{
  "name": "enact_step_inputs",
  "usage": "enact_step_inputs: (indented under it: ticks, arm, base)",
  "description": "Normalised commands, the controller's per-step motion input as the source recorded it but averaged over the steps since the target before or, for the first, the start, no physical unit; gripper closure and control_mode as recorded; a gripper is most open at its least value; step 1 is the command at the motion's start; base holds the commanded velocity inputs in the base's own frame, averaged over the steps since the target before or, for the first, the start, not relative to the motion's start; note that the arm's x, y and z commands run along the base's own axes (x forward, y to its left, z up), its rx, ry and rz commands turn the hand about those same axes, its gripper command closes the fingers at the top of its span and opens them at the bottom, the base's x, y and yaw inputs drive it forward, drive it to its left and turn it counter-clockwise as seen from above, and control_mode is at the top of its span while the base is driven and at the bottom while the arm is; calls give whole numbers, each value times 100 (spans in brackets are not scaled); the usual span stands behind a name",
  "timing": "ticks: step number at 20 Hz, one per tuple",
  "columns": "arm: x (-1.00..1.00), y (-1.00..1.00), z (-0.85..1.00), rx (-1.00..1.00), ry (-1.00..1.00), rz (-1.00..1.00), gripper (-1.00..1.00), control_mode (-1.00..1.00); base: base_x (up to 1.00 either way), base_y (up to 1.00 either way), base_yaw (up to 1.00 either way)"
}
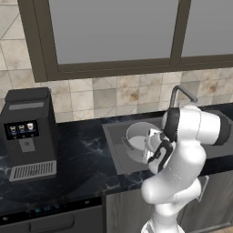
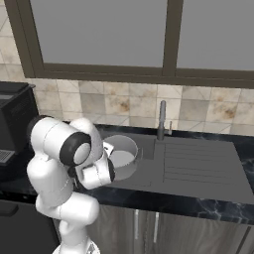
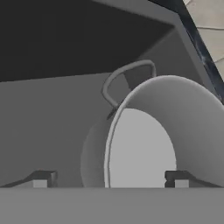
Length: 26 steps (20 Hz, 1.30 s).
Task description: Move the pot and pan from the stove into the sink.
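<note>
Pot: the silver pot [image 1: 139,142] sits inside the sink [image 2: 198,171], in the basin part near the curved faucet [image 2: 161,120].
Gripper: the gripper [image 3: 110,179] has its two fingers spread wide apart. It holds nothing.
Where the pot is from the gripper: the pot is right in front of the fingers and very close. In the hand view its near rim runs up between the two tips, one tip on each side of the wall.
Pot handle: one loop handle [image 3: 127,78] sticks out on the far side.
Pan: it is not in the sink yet.
Next move, a guess: the hand should pull straight back and up, so no finger bumps the rim.
Coffee machine: the black coffee machine [image 1: 29,132] stands well apart on the counter.
</note>
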Motion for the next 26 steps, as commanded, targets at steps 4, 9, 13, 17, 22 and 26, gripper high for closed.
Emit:
enact_step_inputs:
  ticks: [4, 9, 13, 17, 22, 26]
  arm:
    - [0, 0, 88, 6, 0, 0, -100, -100]
    - [0, 0, 94, 4, 3, 0, -100, -100]
    - [-1, 0, 100, 3, 7, 0, -100, -100]
    - [-14, 0, 100, 0, 12, -1, -100, -100]
    - [-27, 0, 95, 0, 20, -4, -100, -100]
    - [-33, 0, 79, -4, 24, -2, -100, -100]
  base:
    - [0, 0, 0]
    - [0, 0, 0]
    - [0, 0, 0]
    - [0, 0, 0]
    - [0, 0, 0]
    - [0, 0, 0]
